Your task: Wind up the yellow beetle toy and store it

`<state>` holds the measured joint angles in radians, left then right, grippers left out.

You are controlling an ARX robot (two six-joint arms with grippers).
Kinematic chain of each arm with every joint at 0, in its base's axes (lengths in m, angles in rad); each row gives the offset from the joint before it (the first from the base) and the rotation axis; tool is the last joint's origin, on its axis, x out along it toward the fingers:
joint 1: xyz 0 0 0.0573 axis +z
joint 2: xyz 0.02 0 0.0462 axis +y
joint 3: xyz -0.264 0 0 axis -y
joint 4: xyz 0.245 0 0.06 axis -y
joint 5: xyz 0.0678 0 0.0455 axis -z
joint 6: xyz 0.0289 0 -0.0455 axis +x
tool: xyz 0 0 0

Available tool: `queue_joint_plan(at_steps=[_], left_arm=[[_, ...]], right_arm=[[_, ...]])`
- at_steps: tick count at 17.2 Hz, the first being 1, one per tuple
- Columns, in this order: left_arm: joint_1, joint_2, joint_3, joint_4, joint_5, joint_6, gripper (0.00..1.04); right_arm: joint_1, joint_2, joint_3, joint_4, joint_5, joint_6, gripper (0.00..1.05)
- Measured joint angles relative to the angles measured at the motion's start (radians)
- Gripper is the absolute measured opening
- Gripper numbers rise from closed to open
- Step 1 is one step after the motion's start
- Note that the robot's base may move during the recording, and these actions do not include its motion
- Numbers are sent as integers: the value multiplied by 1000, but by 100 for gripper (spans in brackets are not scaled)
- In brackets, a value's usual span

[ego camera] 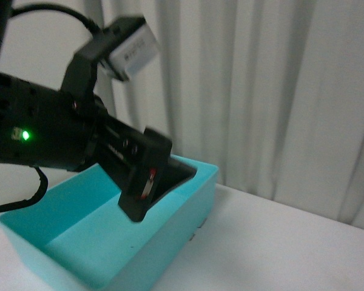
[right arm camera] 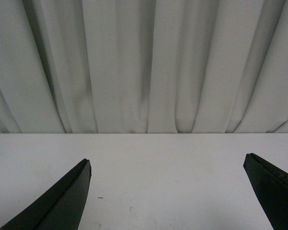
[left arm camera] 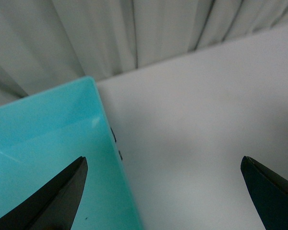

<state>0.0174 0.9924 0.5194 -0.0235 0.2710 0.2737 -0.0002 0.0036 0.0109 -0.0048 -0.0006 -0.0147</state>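
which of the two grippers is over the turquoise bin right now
The left gripper: its wrist view shows one open finger over the turquoise bin. The right gripper has only bare white table and curtain ahead.

The front camera sits close behind the left arm (ego camera: 54, 130), looking over the turquoise bin (ego camera: 79, 242) toward the curtain (ego camera: 279, 91). The left wrist camera shares that bin's corner (left arm camera: 48, 143) and tabletop (left arm camera: 206, 134); the right wrist camera faces curtain and bare tabletop.
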Motion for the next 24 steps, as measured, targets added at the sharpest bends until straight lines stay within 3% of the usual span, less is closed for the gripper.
queue_joint_plan(at_steps=[4,9,15,16,24], left_arm=[[3,292,156,-142,15,437,98],[-103,376,171,-461,-67,931,98],[-135,430,124,-489,-92,1054,98],[-124,450,75,-440,-150,1133,98],[-136,547,13,-278,-164,1171,98]], right_arm=[[0,0,0,1,0,0,98],[0,0,0,1,0,0,98],[0,0,0,1,1,0,98],[0,0,0,1,0,0,98],[0,0,0,1,0,0,98]])
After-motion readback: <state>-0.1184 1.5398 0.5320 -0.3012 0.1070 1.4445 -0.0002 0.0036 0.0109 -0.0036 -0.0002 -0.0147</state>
